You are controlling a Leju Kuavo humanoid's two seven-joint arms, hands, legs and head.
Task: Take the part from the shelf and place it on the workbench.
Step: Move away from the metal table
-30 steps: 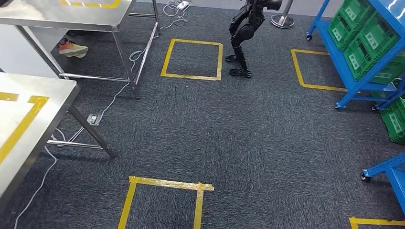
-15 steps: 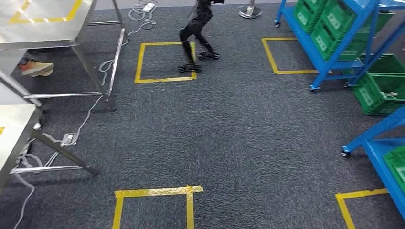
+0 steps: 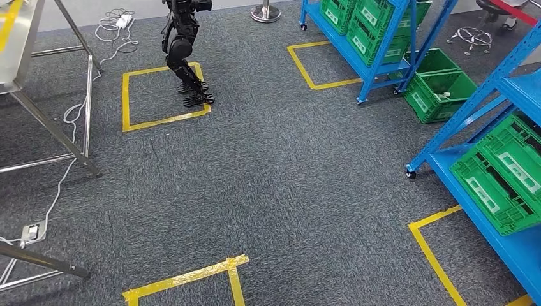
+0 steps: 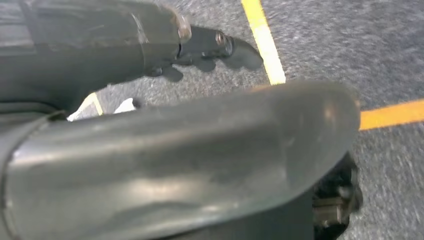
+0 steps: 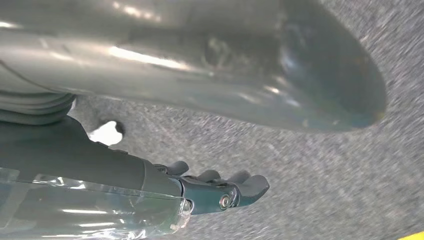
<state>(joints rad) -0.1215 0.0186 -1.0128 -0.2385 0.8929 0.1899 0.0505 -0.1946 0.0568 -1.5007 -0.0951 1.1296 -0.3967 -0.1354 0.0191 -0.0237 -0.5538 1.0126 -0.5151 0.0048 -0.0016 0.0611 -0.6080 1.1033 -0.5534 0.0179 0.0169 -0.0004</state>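
Floor: dark grey carpet [image 3: 287,172] marked with yellow tape squares [image 3: 163,95].
Far left: legs of a steel table [image 3: 60,115] stand on the carpet; white cables [image 3: 111,29] trail past them to a socket box [image 3: 32,231].
Left of middle: a black legged robot [image 3: 185,51] stands with its feet on the edge of a tape square.
Right of middle: a blue shelf [image 3: 376,57] holds green crates [image 3: 376,29]; two more green crates [image 3: 440,89] sit on the floor beside it.
Far right: a second blue shelf [image 3: 504,229] carries a green crate [image 3: 504,172] on its low deck.
Part: cannot tell where it lies; no crate's contents are clear.
Left hand [image 4: 210,45]: hangs over the carpet near a tape line, dark fingers extended, holding nothing.
Right hand [image 5: 225,192]: hangs over bare carpet, fingers slightly curled and apart, holding nothing.
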